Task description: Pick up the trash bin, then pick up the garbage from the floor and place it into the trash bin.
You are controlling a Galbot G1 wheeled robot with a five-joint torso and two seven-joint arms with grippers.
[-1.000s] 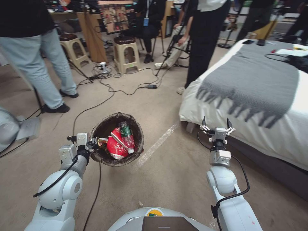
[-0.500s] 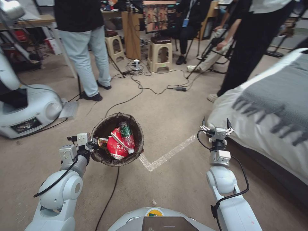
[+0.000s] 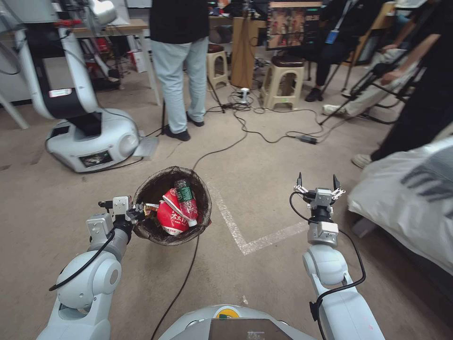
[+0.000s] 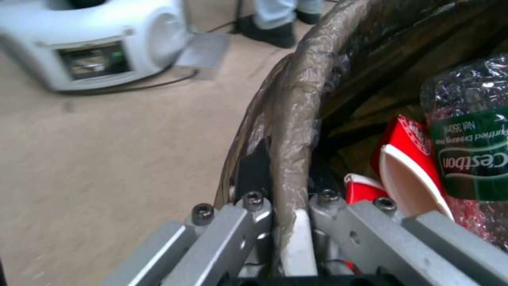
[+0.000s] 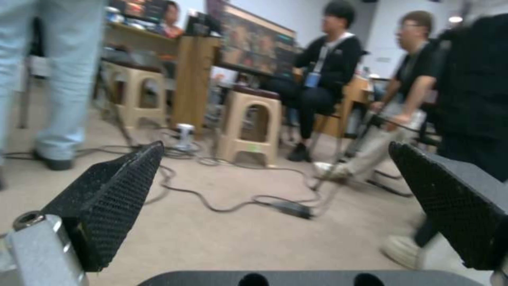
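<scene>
At about 10 o'clock from the robot's base, the left gripper (image 3: pixel 134 213) is clamped on the left rim of the bin (image 3: pixel 155 186), one finger (image 4: pixel 253 174) outside the bag-covered edge and the other inside, holding the bin above the floor (image 3: pixel 264 156). Inside the bin lie a red-and-white noodle bowl (image 3: pixel 171 218) and a clear bottle (image 3: pixel 186 198) with a green label, the bottle resting on the bowl. At about 1 o'clock the right gripper (image 3: pixel 318 182) hangs in the air with its fingers (image 5: pixel 114 198) spread wide and nothing between them, to the right of a white tape corner (image 3: pixel 245 245) on the floor.
</scene>
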